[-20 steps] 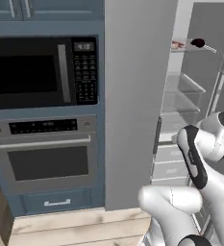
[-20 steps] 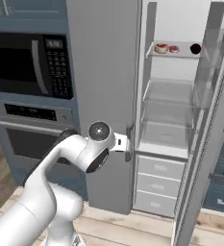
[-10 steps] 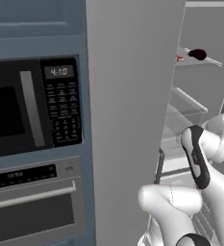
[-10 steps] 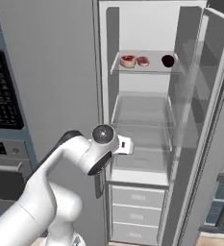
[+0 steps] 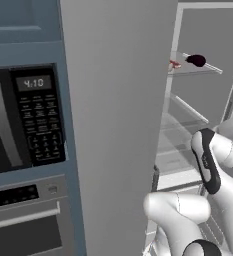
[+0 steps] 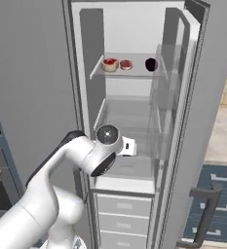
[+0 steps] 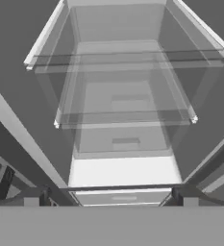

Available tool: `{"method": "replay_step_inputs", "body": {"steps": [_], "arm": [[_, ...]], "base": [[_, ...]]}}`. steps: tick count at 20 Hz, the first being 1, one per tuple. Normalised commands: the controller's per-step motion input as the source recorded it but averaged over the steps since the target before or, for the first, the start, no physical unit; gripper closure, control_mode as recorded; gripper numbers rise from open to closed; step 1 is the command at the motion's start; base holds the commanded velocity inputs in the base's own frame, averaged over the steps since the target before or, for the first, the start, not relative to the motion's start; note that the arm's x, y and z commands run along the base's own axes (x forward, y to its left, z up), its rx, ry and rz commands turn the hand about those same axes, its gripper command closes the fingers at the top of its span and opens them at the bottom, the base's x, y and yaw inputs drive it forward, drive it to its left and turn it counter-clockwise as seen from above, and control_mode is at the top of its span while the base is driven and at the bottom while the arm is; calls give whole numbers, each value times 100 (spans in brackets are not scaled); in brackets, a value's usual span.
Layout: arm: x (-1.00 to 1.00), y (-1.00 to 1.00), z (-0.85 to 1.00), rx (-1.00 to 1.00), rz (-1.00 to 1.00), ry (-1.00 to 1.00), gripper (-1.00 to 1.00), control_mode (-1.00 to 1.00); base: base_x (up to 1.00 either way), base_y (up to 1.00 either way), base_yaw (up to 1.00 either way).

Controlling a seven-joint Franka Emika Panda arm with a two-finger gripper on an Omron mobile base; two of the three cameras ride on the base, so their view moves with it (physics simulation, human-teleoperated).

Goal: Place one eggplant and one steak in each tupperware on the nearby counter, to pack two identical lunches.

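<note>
Microwave (image 5: 23, 120) and oven (image 5: 28, 220) sit at the far left of the left base view, beside a tall grey panel. Right of that panel stands the open fridge (image 6: 134, 121), its door (image 6: 193, 121) swung out to the right. On the top glass shelf (image 6: 129, 73), from left to right, rest a thick steak, another steak (image 6: 126, 64) and the dark eggplant (image 6: 151, 64), each a little apart from the next. The white arm reaches toward the fridge below that shelf. In the hand view the gripper (image 7: 111, 201) faces the empty lower glass shelves (image 7: 125, 115), its two fingertips (image 7: 31, 201) spread wide apart, holding nothing.
</note>
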Motion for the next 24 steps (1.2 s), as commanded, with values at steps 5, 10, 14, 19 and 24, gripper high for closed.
{"method": "replay_step_inputs", "body": {"steps": [5,10,14,19,24], "arm": [[0,0,0,0,0,0,-100,100],[0,0,0,0,0,0,-100,100],[0,0,0,0,0,0,-100,100],[0,0,0,0,0,0,-100,100],[0,0,0,0,0,0,-100,100]], "base": [[20,0,0],[43,-51,0],[4,-20,1],[32,-44,0],[1,-8,0]]}}
